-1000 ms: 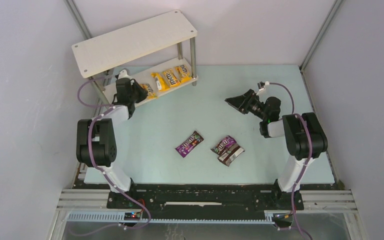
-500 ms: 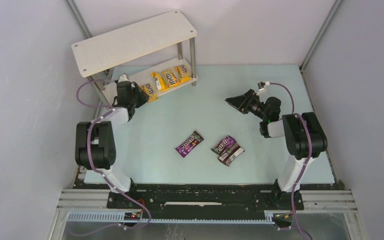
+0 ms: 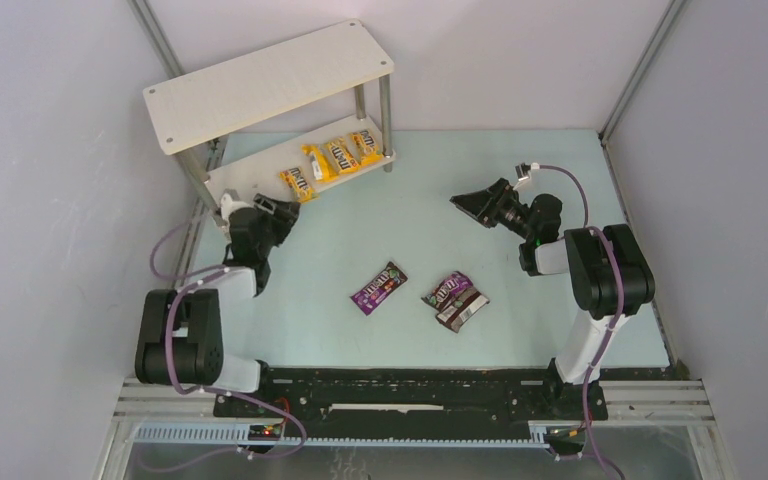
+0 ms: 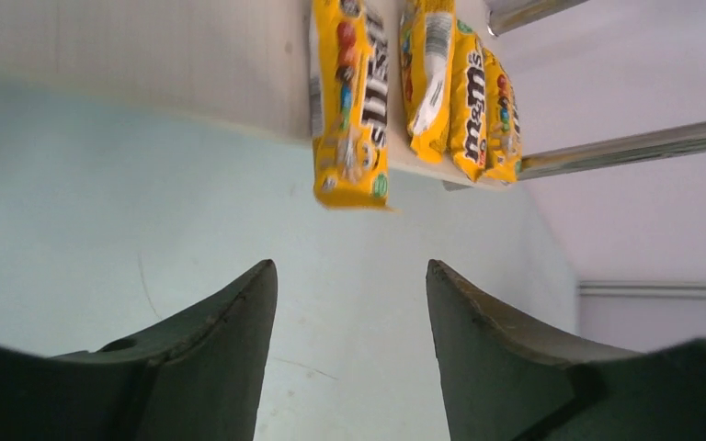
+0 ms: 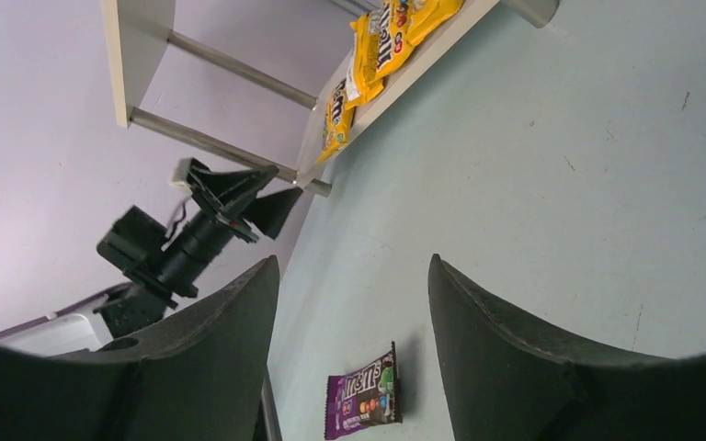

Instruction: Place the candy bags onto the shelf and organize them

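A: What moved?
B: The left end effector (image 4: 349, 276) has pulled back from the shelf (image 3: 245, 178), and its jaws have spread
A: And the packet?
B: A yellow candy bag (image 4: 351, 101) now lies free on the lower board, overhanging its edge

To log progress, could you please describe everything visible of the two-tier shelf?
The two-tier shelf of pale off-white boards on thin silver metal legs stands at the far left of the pale green table. Its upper board is bare. Four yellow candy bags lie on the lower board, the leftmost overhanging its front edge. The left fingers hang open near it, not touching.
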